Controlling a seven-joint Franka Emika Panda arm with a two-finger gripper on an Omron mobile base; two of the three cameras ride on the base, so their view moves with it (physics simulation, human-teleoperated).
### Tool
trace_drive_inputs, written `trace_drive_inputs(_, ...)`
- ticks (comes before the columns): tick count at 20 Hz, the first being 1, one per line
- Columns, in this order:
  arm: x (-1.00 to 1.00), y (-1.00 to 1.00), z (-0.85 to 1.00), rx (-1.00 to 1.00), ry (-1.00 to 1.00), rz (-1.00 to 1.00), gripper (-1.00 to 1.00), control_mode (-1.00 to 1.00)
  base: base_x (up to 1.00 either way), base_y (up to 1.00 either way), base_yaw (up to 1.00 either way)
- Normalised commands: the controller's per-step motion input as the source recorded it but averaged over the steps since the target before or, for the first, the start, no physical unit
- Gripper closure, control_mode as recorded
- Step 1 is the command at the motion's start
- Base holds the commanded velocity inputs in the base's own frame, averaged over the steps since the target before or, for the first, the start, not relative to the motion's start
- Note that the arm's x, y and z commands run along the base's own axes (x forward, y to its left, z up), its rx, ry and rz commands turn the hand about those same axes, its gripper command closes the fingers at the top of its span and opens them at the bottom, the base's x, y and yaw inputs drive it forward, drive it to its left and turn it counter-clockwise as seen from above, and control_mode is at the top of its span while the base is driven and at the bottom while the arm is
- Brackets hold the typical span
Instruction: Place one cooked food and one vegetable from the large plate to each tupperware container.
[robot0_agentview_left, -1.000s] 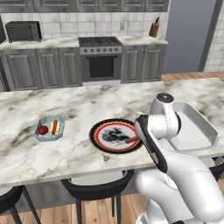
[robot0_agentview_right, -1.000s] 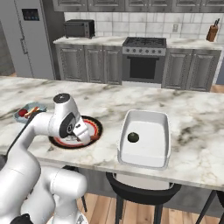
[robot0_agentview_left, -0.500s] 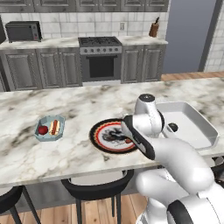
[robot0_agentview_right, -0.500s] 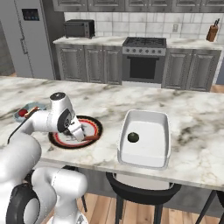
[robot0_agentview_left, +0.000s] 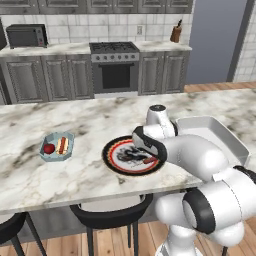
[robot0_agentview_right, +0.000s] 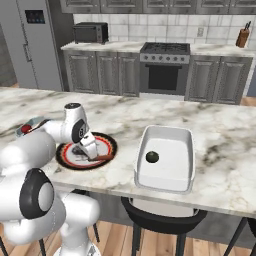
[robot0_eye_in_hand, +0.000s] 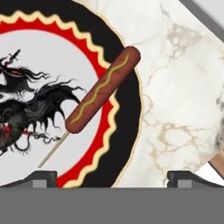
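In the left base view we see the large plate (robot0_agentview_left: 134, 155) near the front edge of the marble counter (robot0_agentview_left: 90, 120), between the small blue container (robot0_agentview_left: 57, 146) toward the left end and the white container (robot0_agentview_left: 215, 137) toward the right end. The blue one already holds a red round thing and a sausage. The gripper (robot0_agentview_left: 146, 156) hangs low over the plate, just above the corn dog (robot0_agentview_left: 150, 160); from here we cannot tell how its jaws stand.

In the right base view the white container (robot0_agentview_right: 167, 157) holds one small dark green vegetable (robot0_agentview_right: 152, 157), so we judge it lacks only the cooked item. The corn dog (robot0_agentview_right: 102, 157) lies at the plate's (robot0_agentview_right: 110, 142) right rim.

In the hand view the corn dog (robot0_eye_in_hand: 103, 89) lies across the red ring and black rim of the plate (robot0_eye_in_hand: 127, 127), its thin stick (robot0_eye_in_hand: 52, 151) pointing toward the white centre. The two fingertips (robot0_eye_in_hand: 41, 177) stand wide apart, holding nothing. We judge the piece light, firm and round enough to roll; we would close across its thick middle, not the stick.
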Motion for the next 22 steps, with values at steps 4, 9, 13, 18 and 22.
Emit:
trace_drive_inputs(4,0.07,0.0,-0.43,0.0,0.0,0.0,-1.0,-1.0,0.0,0.0,0.0)
trace_drive_inputs(9,0.0,-0.01,-0.49,0.01,0.0,0.0,-1.0,-1.0,0.0,0.0,0.0)
trace_drive_inputs(13,0.26,0.0,-0.24,0.01,0.0,0.0,-1.0,-1.0,0.0,0.0,0.0)
trace_drive_inputs(18,0.29,0.0,-0.11,0.02,0.0,0.0,-1.0,-1.0,0.0,0.0,0.0)
trace_drive_inputs(22,0.14,0.0,-0.32,0.01,0.0,0.0,-1.0,-1.0,0.0,0.0,0.0)
